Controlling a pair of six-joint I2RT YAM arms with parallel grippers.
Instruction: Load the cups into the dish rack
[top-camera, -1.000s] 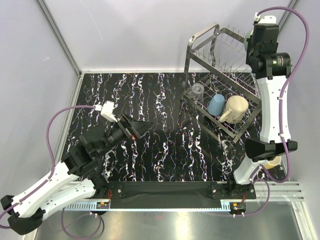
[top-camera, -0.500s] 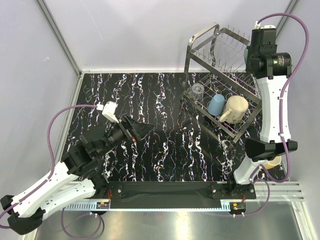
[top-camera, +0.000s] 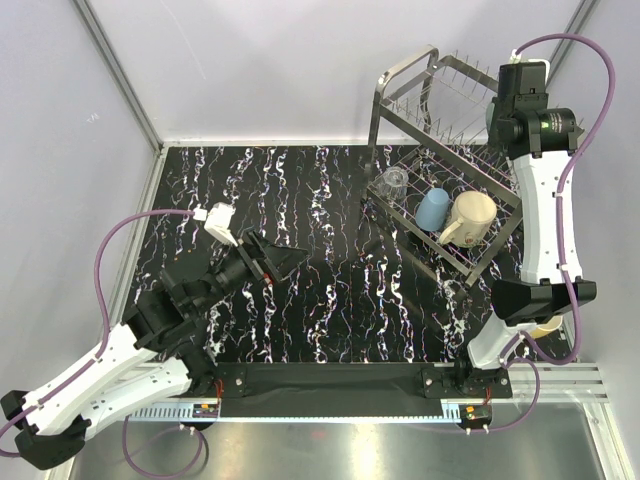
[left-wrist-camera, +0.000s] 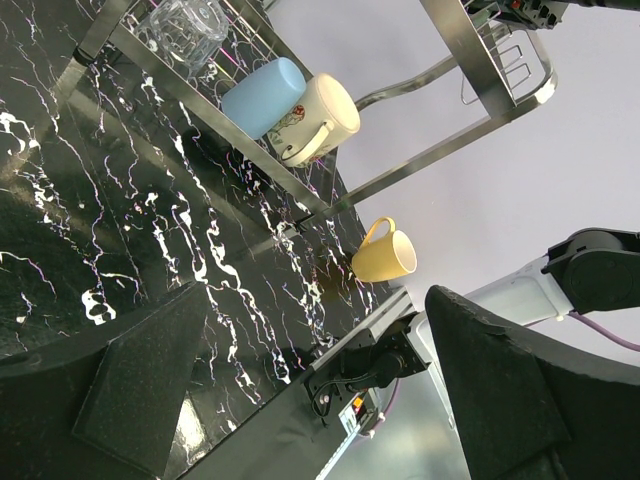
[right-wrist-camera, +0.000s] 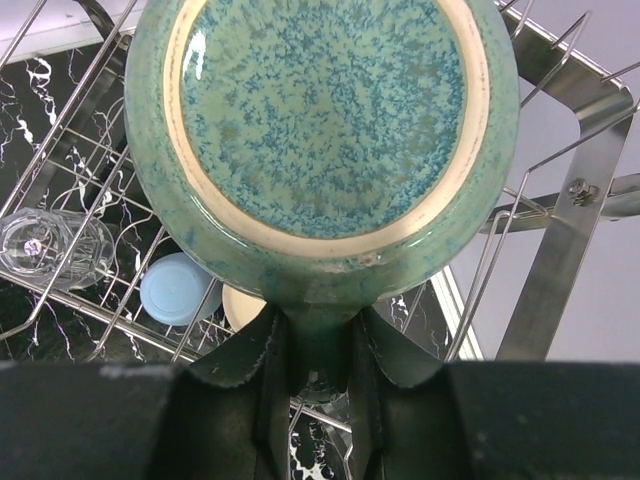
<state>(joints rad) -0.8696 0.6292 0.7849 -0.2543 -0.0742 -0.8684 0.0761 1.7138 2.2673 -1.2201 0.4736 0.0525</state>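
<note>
The right gripper (right-wrist-camera: 318, 345) pinches the teal mug (right-wrist-camera: 320, 120) by its handle, above the dish rack (top-camera: 376, 120). The left gripper (top-camera: 280, 260) hangs well left of the rack, its fingers wide open.

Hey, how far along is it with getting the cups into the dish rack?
Done: three cups sit in the lower tier of the dish rack: the glass tumbler, the light-blue cup and the cream mug. In hand: the right gripper holds the teal mug by its handle above the rack. Left: the yellow mug sits on the table, and the left gripper is open and empty.
</note>
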